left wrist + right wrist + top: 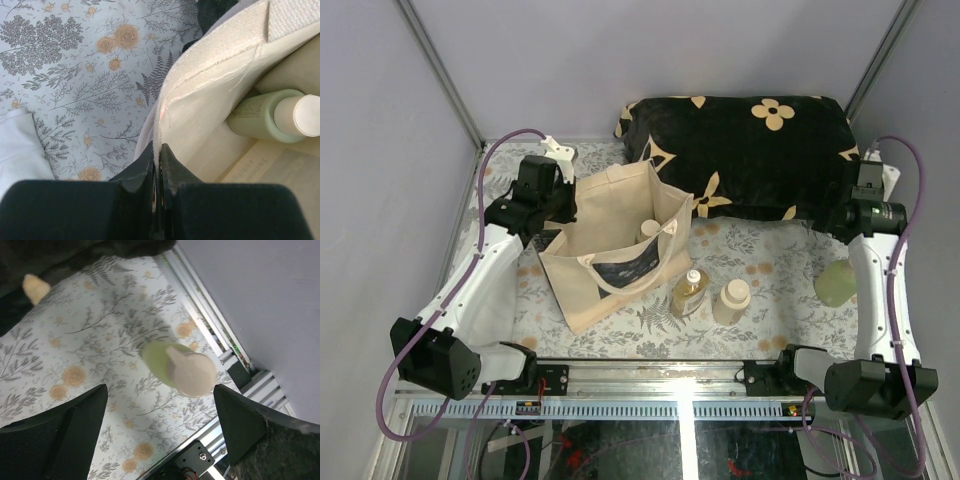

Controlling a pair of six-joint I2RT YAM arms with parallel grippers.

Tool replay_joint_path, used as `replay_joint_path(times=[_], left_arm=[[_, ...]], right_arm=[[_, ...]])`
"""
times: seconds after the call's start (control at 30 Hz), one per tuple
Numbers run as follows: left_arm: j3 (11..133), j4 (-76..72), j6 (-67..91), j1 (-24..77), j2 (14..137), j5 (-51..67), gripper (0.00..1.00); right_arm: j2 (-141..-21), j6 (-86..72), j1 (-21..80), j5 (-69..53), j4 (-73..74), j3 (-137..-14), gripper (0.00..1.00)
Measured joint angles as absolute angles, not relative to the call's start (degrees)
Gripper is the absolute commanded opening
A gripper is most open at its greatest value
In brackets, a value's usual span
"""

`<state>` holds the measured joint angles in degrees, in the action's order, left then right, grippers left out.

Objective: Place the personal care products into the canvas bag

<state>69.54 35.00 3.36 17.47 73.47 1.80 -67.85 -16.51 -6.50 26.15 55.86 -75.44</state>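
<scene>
On the flowered cloth (760,250), the left gripper (157,155) pinches the bag (610,250) by its rim, a green bottle (260,117) inside. Right of the bag, the right gripper (160,390) gapes wide over a second bottle (155,357).

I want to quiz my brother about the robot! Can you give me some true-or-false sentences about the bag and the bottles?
1. A green bottle is inside the bag. True.
2. The left gripper is pinching the bag's edge. True.
3. The right gripper is squeezing a bottle. False: it is open, with the other green bottle below it, untouched.
4. The yellow bottle lies on the cushion. False: it is on the table, beside the cream bottle.
</scene>
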Motion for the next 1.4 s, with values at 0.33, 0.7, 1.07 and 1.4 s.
replay_joint_path(times=[0.33, 0.7, 1.07, 1.4], left_arm=[[65.41, 31.44, 3.73, 17.19, 72.01, 2.15, 0.0], [62.52, 28.47, 4.08, 17.19, 70.08, 2.42, 0.0], [60.88, 26.39, 4.08, 17.39, 69.67, 2.52, 0.0], [60.88, 26.26, 4.08, 17.65, 69.78, 2.52, 0.0]], right_arm=[[-65.84, -13.3, -15.2, 24.88, 54.59, -71.11, 0.95], [-65.6, -12.01, -15.57, 23.29, 51.33, -64.9, 0.96], [-65.58, -11.68, -16.19, 23.35, 48.95, -58.87, 0.72], [-65.78, -10.98, -16.69, 24.53, 46.72, -58.83, 0.55]])
